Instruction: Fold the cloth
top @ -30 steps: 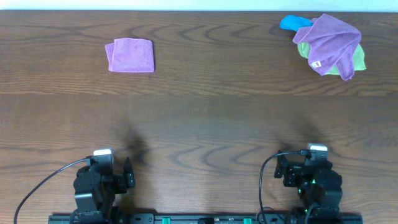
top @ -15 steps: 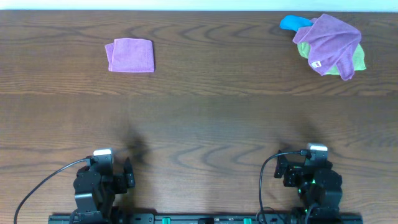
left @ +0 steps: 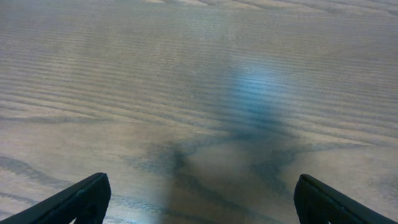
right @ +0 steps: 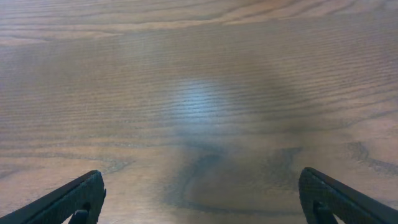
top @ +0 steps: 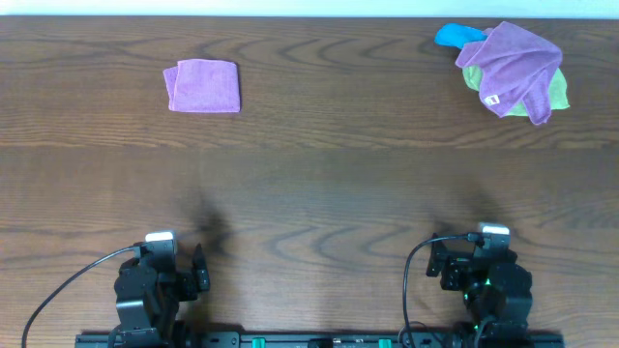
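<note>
cloth [top: 511,66] bunched at far right | well beyond right claw [right: 200,190] | left claw [left: 200,191], right claw: fingers apart

The table [top: 319,184] was dark brown wood with a bold wavy grain, smooth and satin, and it caught a pale blurred sheen in both wrist views. The cloth [top: 513,58] looked soft, matt and fleecy, like microfibre, with a small white tag [top: 491,99] at its edge. Under the cloth lay a lime-green cloth [top: 554,94] of similar nap. Well to the cloth's left, a folded purple square [top: 203,85] showed the same matt pile. The fingers [left: 84,198] of the left gripper [left: 202,193] and the fingers [right: 78,198] of the right gripper [right: 202,190] were matt black, seemingly plastic.
</note>
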Motion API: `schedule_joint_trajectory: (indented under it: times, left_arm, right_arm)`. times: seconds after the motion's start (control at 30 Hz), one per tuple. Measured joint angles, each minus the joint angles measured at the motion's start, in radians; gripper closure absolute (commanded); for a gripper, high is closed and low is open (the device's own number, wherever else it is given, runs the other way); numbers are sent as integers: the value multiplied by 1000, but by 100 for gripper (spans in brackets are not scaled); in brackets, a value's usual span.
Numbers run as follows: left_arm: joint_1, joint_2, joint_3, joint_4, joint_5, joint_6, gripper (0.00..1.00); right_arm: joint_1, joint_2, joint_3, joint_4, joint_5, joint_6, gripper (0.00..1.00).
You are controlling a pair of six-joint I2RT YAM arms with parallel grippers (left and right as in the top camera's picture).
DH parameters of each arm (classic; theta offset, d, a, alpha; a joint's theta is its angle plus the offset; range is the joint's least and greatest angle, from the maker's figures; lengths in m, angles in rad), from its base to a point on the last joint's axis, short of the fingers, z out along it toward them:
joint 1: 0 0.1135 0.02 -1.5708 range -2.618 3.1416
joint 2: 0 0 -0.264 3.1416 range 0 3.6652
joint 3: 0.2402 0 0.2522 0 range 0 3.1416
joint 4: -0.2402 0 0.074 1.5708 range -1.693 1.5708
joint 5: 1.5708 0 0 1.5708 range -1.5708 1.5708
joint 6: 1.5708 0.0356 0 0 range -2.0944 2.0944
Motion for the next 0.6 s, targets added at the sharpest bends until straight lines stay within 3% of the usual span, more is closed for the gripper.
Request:
schedule_joint_trajectory:
  times: [0.17, 0.3, 0.6]
  left_arm:
    - [0, 0, 0, 0, 0, 0, 5]
    - [0, 0, 0, 0, 0, 0, 5]
    - [-1, -2, 0, 0, 0, 0, 4]
  right_arm:
    - [0, 22, 3, 55, 5, 0, 1]
    - [0, 159, 68, 81, 13, 0, 1]
    - [0, 623, 500, 67, 108, 5, 1]
